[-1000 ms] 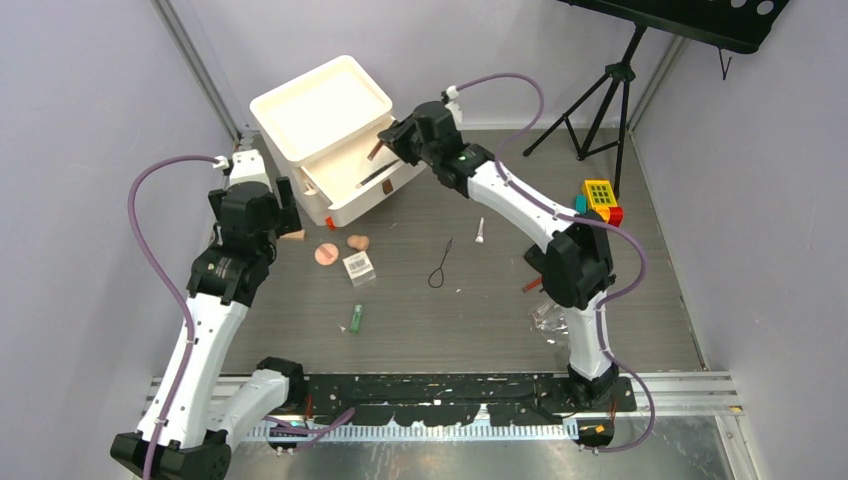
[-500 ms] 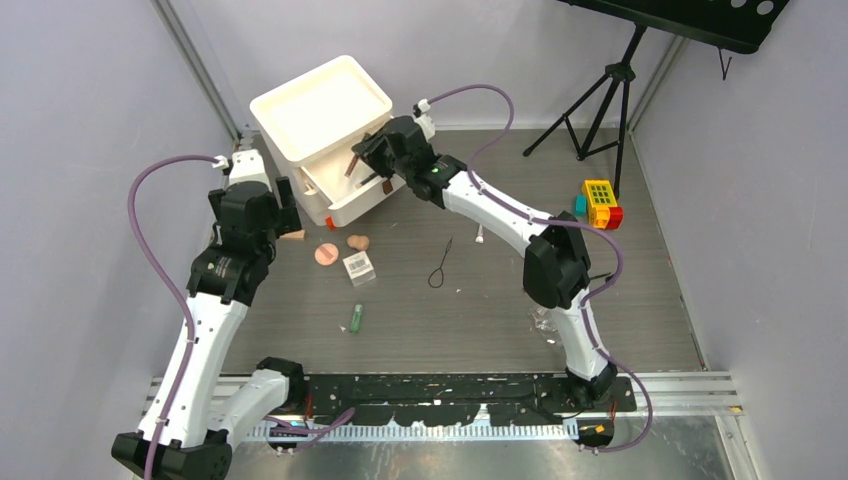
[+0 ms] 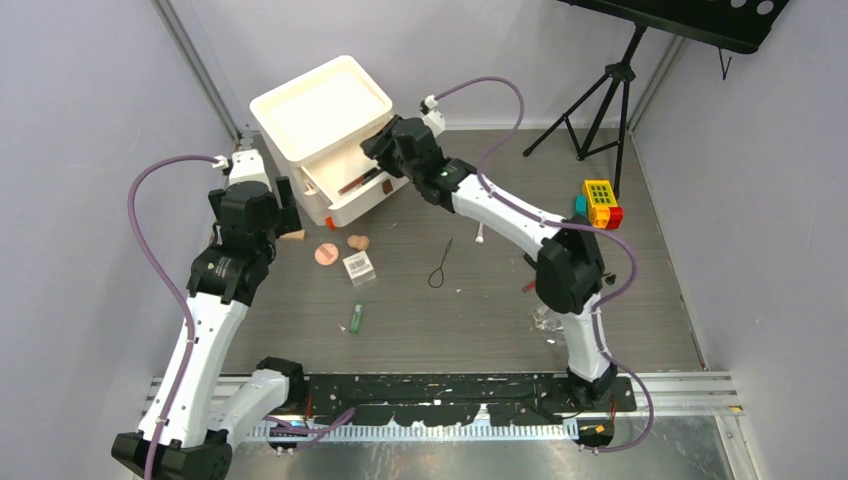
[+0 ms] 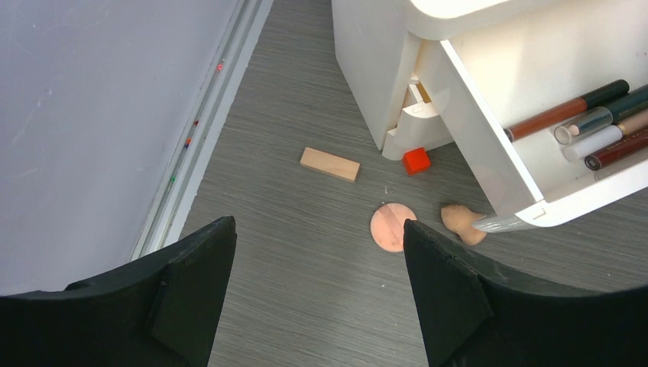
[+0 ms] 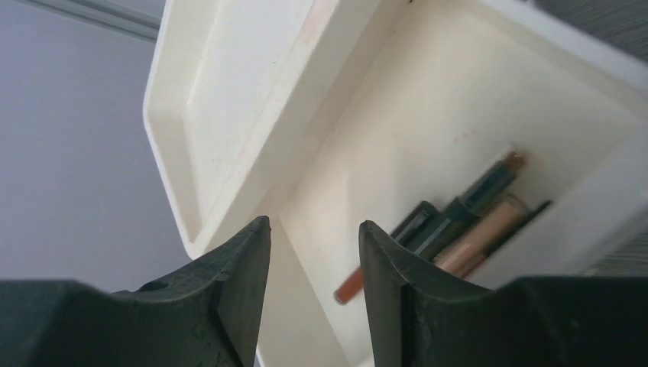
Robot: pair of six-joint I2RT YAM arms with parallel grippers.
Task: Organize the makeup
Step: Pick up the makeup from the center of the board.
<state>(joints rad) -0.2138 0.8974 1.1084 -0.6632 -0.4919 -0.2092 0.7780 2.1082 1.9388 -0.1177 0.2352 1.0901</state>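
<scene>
The makeup organizer is a white box with a top tray (image 3: 320,110) and an open drawer (image 3: 372,190). Several pencils (image 4: 565,115) lie in that drawer, and they also show below my right fingers as dark and brown pencils (image 5: 458,222). My right gripper (image 3: 385,145) hangs over the drawer, open (image 5: 315,225), with nothing between its fingers. On the floor lie a pink round puff (image 4: 393,226), a peach sponge (image 4: 461,222), a clear barcoded box (image 3: 359,266), a green tube (image 3: 355,319) and a white tube (image 3: 480,231). My left gripper (image 4: 317,229) is open above the floor, left of the puff.
A wooden block (image 4: 329,164) and a small red cube (image 4: 416,160) lie by the organizer's base. A black loop (image 3: 440,270) is mid-floor and a red pencil (image 3: 530,285) lies by the right arm. Toy blocks (image 3: 600,203) and a tripod (image 3: 600,100) stand at the back right.
My right gripper carried a brown pencil left over the drawer and opened; the pencil now lies in the drawer. The left arm has not moved.
</scene>
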